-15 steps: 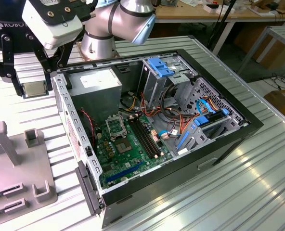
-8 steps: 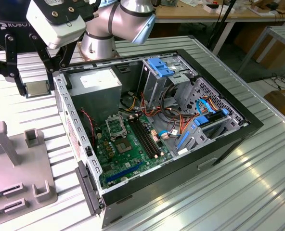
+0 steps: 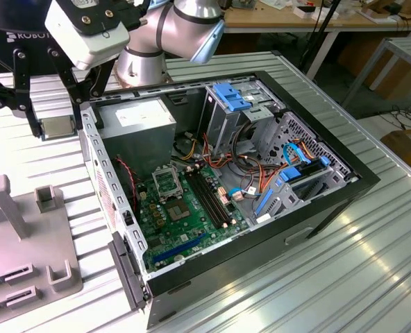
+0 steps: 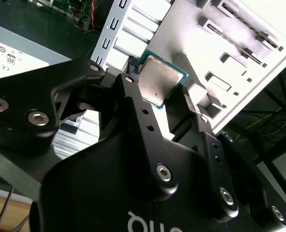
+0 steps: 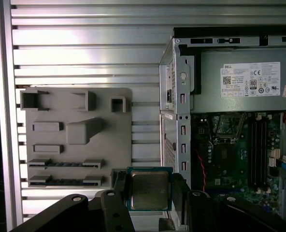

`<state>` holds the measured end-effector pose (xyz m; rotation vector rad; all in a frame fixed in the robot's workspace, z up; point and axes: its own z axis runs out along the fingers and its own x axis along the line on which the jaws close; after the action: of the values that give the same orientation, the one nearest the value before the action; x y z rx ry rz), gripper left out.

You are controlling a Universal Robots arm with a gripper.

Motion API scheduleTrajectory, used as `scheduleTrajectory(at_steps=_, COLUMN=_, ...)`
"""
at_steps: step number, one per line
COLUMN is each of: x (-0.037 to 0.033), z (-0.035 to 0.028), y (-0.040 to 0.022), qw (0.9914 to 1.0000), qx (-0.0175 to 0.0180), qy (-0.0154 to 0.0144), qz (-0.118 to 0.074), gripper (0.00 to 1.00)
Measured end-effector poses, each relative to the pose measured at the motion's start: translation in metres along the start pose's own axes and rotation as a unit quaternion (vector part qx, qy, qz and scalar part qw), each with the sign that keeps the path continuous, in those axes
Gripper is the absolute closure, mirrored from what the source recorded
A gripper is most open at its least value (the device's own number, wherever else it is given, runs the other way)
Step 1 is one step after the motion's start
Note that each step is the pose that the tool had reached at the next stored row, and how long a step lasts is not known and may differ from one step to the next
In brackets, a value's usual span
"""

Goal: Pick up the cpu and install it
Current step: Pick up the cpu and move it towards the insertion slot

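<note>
Gripper: the gripper (image 4: 158,88) is clamped on the cpu (image 4: 158,79), with black fingers (image 4: 185,99) against two opposite edges, seen in both wrist views.
Cpu: held off the table (image 5: 75,48), metal lid facing the wrist cameras.
Place: in the first wrist view it hangs between the grey tray (image 5: 75,133) and the case (image 5: 176,96), near the side wall and outside it.
Socket: the socket (image 3: 165,182) sits on the green board (image 3: 191,225) inside the open case, well apart from the cpu.
Arm: the arm (image 3: 191,28) is above the case's far corner.
</note>
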<state>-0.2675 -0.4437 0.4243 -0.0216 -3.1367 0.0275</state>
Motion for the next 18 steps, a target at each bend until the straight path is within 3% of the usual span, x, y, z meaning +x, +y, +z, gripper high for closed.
scheduleTrajectory(at_steps=18, x=-0.0110, z=-0.0001, y=0.0001, qw=1.00000, qx=0.0000, qy=0.0000, qz=0.000, gripper=0.53)
